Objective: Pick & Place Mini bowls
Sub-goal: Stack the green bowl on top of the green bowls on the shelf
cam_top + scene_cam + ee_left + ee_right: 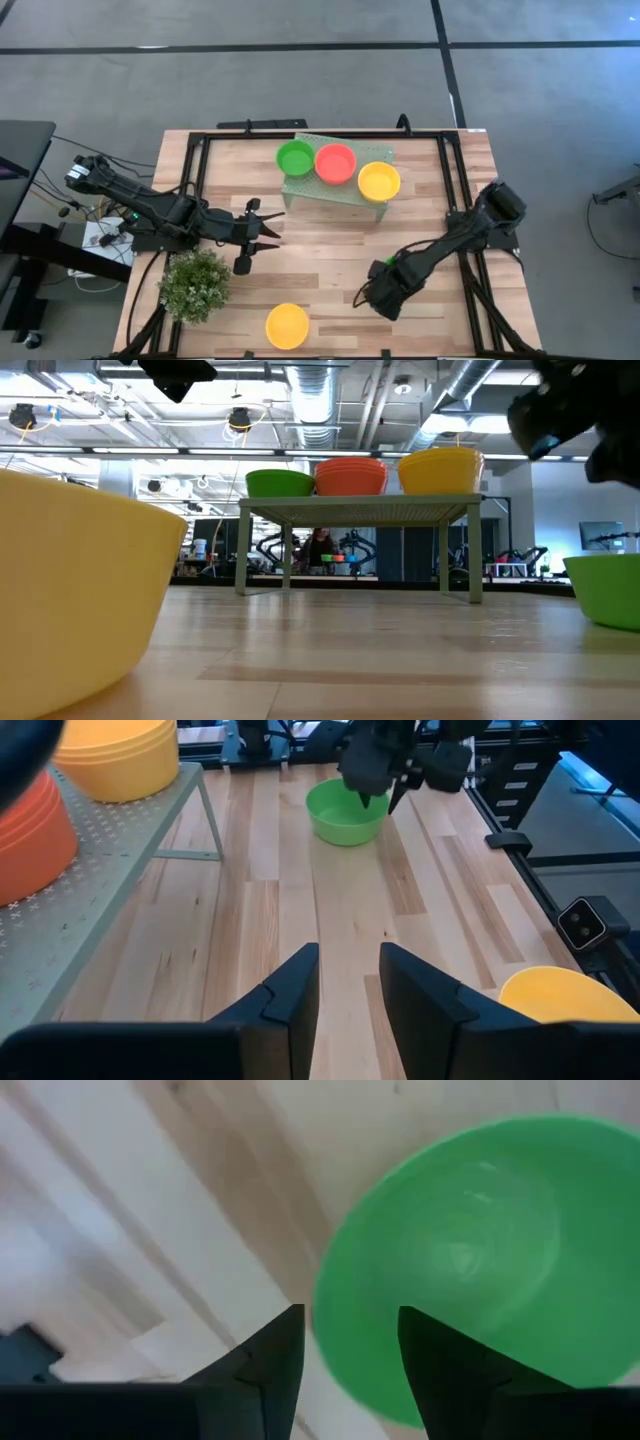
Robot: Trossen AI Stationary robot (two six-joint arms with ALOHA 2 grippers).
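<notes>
One camera looks straight down on the whole table [330, 250] and its rack [335, 185]. Another sits at tabletop level, facing the rack [360, 510] across the wood. The left wrist camera faces across the table beside the rack [90, 890]. The right wrist camera looks down, very close, on a green bowl [480, 1260], also visible from the left wrist [346, 812].

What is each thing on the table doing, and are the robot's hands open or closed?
Rack: standing on its legs.
Green rack bowl: upright on the rack.
Red rack bowls: upright, stacked.
Yellow rack bowls: upright, stacked.
Loose green bowl: upright, empty, on the table.
Loose yellow bowl: upright, empty.
Plant: upright.
Left gripper: open, empty.
Right gripper: open, over the loose green bowl's rim.
</notes>
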